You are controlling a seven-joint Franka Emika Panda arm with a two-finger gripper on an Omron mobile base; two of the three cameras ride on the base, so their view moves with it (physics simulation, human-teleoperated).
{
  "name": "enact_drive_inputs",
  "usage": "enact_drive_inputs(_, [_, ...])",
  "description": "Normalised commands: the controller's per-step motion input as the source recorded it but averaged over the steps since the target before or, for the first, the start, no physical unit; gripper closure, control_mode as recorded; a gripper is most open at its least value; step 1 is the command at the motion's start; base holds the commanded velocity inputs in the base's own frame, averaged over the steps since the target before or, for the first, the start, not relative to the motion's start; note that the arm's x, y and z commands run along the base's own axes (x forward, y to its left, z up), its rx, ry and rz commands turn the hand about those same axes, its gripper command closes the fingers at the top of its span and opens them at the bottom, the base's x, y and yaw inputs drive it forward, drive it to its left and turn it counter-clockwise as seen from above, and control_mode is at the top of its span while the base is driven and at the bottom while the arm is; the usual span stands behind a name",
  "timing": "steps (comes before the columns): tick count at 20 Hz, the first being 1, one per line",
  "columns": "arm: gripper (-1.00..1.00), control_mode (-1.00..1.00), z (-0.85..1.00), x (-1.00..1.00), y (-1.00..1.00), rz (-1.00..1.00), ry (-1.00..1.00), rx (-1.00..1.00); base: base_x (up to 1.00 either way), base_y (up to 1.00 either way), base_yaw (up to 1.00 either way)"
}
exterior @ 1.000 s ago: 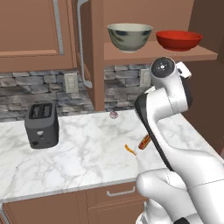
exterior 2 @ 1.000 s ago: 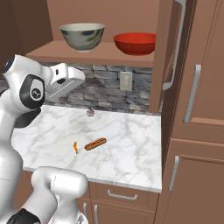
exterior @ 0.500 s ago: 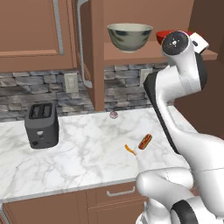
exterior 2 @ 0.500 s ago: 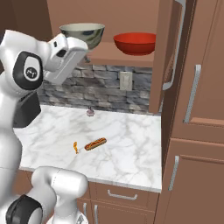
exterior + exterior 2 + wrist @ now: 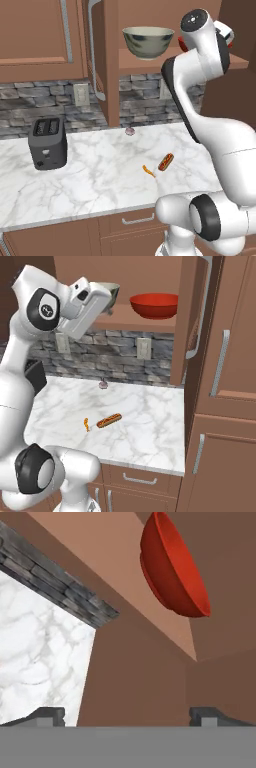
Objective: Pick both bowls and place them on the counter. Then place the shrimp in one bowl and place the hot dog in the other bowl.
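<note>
Arm: it has edged a little higher near the shelf in the last second, and the pincer (image 5: 127, 714) now points at the open cupboard.
Pincer: spread wide, nothing between the tips, touching nothing.
Red bowl (image 5: 172, 569): ahead of the pincer and off toward one tip's side in the hand view, apart from it, sitting on the shelf (image 5: 135, 323).
Grey bowl (image 5: 148, 42): on the same shelf, just beside the hand, on the far side from the red one.
Hot dog (image 5: 108, 420): well below the pincer, lying on the counter (image 5: 150, 431).
Shrimp (image 5: 86, 424): just beside the hot dog, also far below.
Meaning: the climb is the approach to the first pick; judging by the aim, the red bowl looks like the target.
Progress: both bowls are up on the shelf, both foods unbowled, so nothing is done yet.
Next: likely close in on a rim and pinch it.
</note>
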Motion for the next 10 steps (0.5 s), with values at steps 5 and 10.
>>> enact_drive_inputs(5, [-1.0,-1.0,0.05,0.27,-0.28,0.0,0.03,-0.11,0.0,0.0,0.0])
enact_drive_inputs(10, [-1.0,-1.0,0.0,0.44,-0.37,0.0,0.13,-0.02,0.0,0.0,0.0])
